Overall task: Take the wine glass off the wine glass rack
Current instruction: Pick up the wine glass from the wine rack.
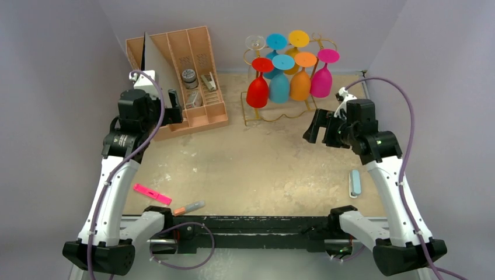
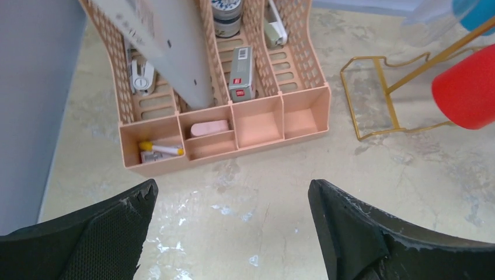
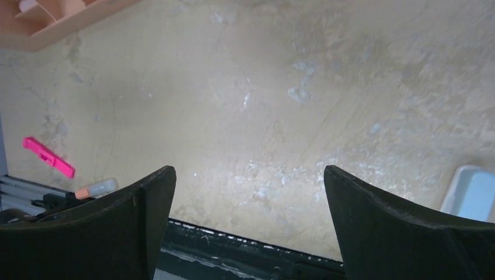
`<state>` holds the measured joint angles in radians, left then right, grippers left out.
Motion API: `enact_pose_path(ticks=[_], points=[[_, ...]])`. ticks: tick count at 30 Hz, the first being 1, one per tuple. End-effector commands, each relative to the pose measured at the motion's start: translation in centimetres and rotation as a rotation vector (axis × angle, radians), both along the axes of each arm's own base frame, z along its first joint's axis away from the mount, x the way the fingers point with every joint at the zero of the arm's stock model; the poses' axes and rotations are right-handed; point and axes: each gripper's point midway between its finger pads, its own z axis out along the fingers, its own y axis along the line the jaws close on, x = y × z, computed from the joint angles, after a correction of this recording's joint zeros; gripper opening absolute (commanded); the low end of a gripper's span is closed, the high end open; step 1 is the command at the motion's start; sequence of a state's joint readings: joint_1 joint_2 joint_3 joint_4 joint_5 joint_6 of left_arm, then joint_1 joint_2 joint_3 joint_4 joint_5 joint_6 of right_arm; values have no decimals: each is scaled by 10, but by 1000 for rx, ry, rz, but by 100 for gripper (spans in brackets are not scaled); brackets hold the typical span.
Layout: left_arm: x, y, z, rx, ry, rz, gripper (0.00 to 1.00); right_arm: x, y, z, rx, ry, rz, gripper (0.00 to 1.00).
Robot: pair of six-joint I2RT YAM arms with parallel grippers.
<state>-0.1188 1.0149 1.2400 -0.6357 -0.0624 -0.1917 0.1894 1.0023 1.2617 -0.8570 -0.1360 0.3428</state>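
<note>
Likely light, slippery: grip the magenta wine glass point(image 1: 321, 81) by its bowl; left end effector point(image 2: 232, 186), right end effector point(image 3: 250, 172) both spread.

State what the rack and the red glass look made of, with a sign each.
Wine glass rack: likely metal wire, gold finish; thin bent rods hold shape. Red wine glass: opaque, matte, evenly coloured; plastic or coated glass, cannot tell which.

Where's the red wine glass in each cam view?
Top external: red wine glass hangs upper centre, front-left of the rack.
Left wrist: red wine glass at the right edge, upper half, cropped.
Right wrist: not in view.
Shared landmark: tan desk organiser, visible in all three views.
</note>
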Motion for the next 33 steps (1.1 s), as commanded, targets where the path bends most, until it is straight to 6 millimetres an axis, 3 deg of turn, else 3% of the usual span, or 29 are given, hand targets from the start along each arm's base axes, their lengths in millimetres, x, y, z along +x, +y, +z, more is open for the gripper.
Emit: enact_pose_path(ticks=[1, 7, 10, 14, 18, 23, 28, 33], points=[[-2, 10, 9, -75, -104, 104, 100, 2, 10, -11, 91, 22, -37, 99], [-30, -11, -20, -191, 39, 46, 100, -4, 7, -38, 88, 102, -80, 99], [-40, -62, -22, -269, 59, -260, 100, -3, -6, -43, 46, 109, -148, 99], [-39, -79, -38, -338, 129, -328, 100, 1, -32, -40, -47, 70, -267, 99], [-36, -84, -49, -343, 167, -357, 100, 10, -47, -21, -83, 4, -338, 99], [-32, -76, -60, -301, 170, -327, 100, 25, -40, -2, -28, -3, -340, 99], [-36, -60, -69, -263, 110, -242, 100, 42, -29, 3, 116, -12, -371, 99], [-42, -52, -79, -236, 97, -213, 100, 51, -50, 7, 205, -28, -503, 99]])
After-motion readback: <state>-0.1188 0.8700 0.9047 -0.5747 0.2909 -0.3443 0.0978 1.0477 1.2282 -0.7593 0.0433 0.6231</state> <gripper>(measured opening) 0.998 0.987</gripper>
